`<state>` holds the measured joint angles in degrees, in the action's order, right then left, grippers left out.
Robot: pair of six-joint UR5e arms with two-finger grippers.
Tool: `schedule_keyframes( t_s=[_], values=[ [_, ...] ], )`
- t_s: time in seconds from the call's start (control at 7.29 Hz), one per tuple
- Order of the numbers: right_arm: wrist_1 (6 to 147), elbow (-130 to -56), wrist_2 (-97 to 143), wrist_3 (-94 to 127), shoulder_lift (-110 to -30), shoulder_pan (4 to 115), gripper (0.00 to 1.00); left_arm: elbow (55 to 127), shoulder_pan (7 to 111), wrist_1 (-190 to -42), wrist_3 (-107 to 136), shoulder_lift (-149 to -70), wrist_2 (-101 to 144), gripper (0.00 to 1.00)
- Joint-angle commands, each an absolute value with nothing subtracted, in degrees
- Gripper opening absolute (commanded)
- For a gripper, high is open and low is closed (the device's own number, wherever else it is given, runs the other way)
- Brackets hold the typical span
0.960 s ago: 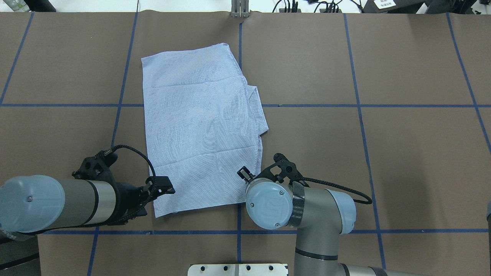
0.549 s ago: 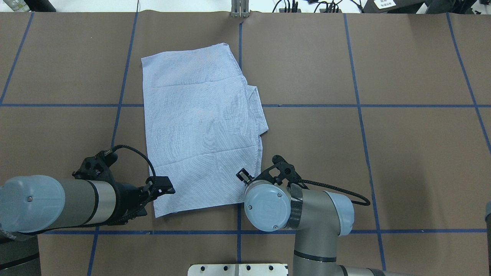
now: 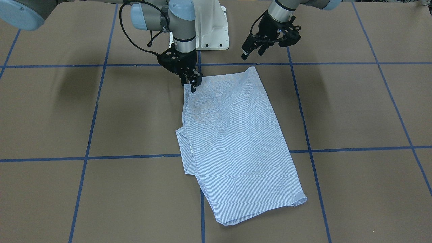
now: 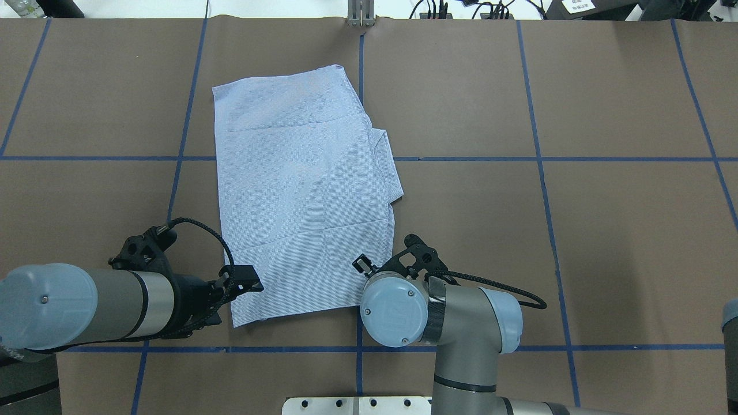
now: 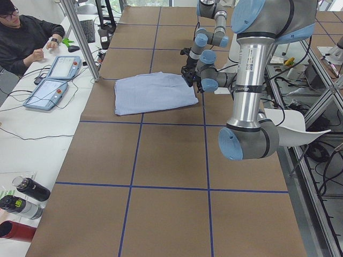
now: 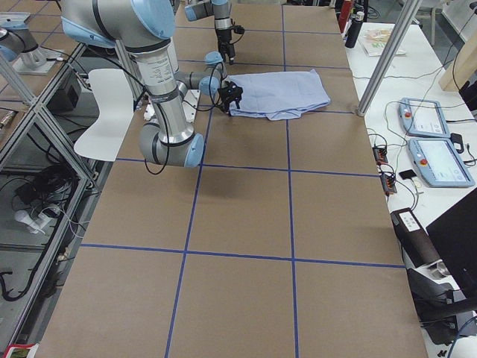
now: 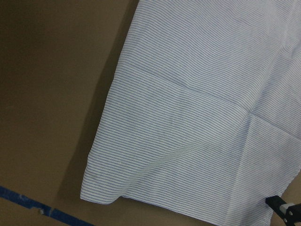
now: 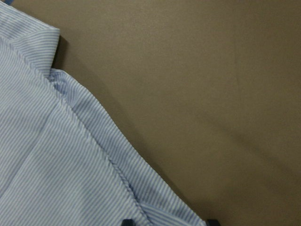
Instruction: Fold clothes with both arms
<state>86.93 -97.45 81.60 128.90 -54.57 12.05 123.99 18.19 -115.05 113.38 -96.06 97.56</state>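
Going by the overhead view: the left arm (image 4: 86, 305) comes in low from 8 o'clock and its gripper (image 3: 252, 54) hangs in the air at the shirt's 7 o'clock corner, not touching the cloth. From the front camera its jaws look spread with nothing between them. Its wrist cam just stares down at that striped corner and the brown table (image 4: 605, 230) beside it.

The shirt (image 4: 300, 196) lies flat, folded into a tall rectangle, a bit toward 9 o'clock of the table's middle, long side running 12 to 6. Sleeves are tucked out of sight. A flap of cloth pokes out on the 3 o'clock edge. A blue tape line (image 4: 542, 159) runs under it crosswise, about where the flap is.

The right arm (image 4: 438, 311) comes up from 6 o'clock, and its wrist hides most of the gripper from above. From the front, the right gripper (image 3: 191, 84) is pointed straight down on the shirt's 5 o'clock corner. Its wrist cam shows the two fingertips (image 8: 127, 222) set apart, with the hem lying between them, so the jaws are spread around the edge, not pinched on it as far as I can see.
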Motion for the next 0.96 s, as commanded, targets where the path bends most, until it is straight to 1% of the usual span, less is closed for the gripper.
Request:
schedule_keyframes(
  t_s=[0.0,0.14,0.55,0.69,0.82],
  values=[
    [86.92,-96.33,81.56,129.37,-53.44,12.04,0.17,124.01,18.19,-115.05,113.29,-96.06,97.56,1.00],
    [87.01,-96.42,81.56,129.37,-53.09,12.13,0.00,124.01,18.19,-115.05,113.29,-96.06,97.56,1.00],
    [87.10,-98.60,81.65,129.29,-53.35,12.22,0.00,123.84,18.19,-114.96,113.20,-95.89,97.56,1.00],
    [87.10,-100.70,81.74,129.20,-53.78,12.56,0.00,123.32,18.02,-115.05,115.20,-95.80,97.47,1.00],
    [87.10,-101.68,81.74,129.20,-53.88,12.66,0.00,122.61,15.23,-115.14,119.40,-95.71,95.99,1.00]
  ],
)
